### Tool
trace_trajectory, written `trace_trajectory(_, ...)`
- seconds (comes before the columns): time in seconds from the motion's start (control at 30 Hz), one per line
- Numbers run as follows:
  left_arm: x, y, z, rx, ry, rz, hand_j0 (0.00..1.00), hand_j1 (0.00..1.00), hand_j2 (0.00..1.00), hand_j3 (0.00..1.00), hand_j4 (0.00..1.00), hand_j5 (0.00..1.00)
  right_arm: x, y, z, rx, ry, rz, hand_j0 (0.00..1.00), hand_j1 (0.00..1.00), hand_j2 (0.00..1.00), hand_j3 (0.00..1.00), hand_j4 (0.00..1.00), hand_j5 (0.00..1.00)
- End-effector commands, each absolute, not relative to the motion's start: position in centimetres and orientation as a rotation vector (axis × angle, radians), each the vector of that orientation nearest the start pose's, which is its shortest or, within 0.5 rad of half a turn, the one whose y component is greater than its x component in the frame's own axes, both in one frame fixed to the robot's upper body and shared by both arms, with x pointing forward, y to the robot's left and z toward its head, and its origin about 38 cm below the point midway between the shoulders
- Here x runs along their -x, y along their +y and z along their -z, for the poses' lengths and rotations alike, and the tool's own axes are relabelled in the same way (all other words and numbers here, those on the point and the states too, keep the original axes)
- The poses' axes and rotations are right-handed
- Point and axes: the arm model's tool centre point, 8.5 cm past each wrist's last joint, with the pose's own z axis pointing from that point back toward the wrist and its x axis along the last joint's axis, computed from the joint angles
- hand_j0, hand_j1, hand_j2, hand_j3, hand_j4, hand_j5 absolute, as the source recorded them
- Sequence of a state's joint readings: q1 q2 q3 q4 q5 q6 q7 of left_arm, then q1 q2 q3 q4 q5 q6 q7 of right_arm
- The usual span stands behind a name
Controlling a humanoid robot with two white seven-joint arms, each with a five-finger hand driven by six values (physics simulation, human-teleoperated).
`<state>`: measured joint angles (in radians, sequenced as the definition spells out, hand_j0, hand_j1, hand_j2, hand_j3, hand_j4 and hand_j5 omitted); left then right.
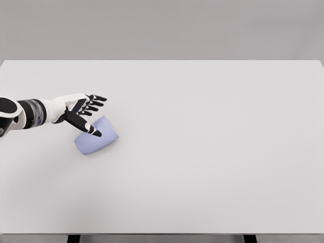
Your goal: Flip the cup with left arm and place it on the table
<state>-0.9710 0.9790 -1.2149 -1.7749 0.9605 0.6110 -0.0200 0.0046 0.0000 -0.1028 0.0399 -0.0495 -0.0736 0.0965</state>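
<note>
No legible text, label, brand, number or sign appears on any surface in the head view

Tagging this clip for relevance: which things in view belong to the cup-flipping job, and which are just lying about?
Part of the job:
- cup, pale blue, lying on its side
- left hand, fingers spread, over the cup, not gripping it
- table, where the cup is to be set

Just lying about:
- nothing else shows; the right arm is out of view

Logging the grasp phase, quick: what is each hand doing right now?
Left hand: open, fingers spread, thumb over the pale blue cup lying on its side; not gripping it.
Right hand: not in view.
</note>
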Motion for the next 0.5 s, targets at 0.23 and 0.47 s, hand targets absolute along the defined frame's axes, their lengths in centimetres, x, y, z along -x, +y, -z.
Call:
trace_trajectory(0.23, -41.1, 26.9, -19.1, 0.063, -0.863, 0.887, 1.0, 1.0, 1.0, 1.0, 1.0, 1.0, 0.8, -26.3, 26.1, -0.004, -0.043, 0.148, 1.0, 1.0, 1.0, 1.0, 1.0, 1.0)
trace_trajectory(0.47, -40.9, 26.9, -18.4, 0.068, -0.848, 0.885, 0.98, 0.98, 0.98, 0.98, 0.98, 0.98, 0.8, -26.3, 26.1, -0.004, -0.043, 0.148, 1.0, 1.0, 1.0, 1.0, 1.0, 1.0)
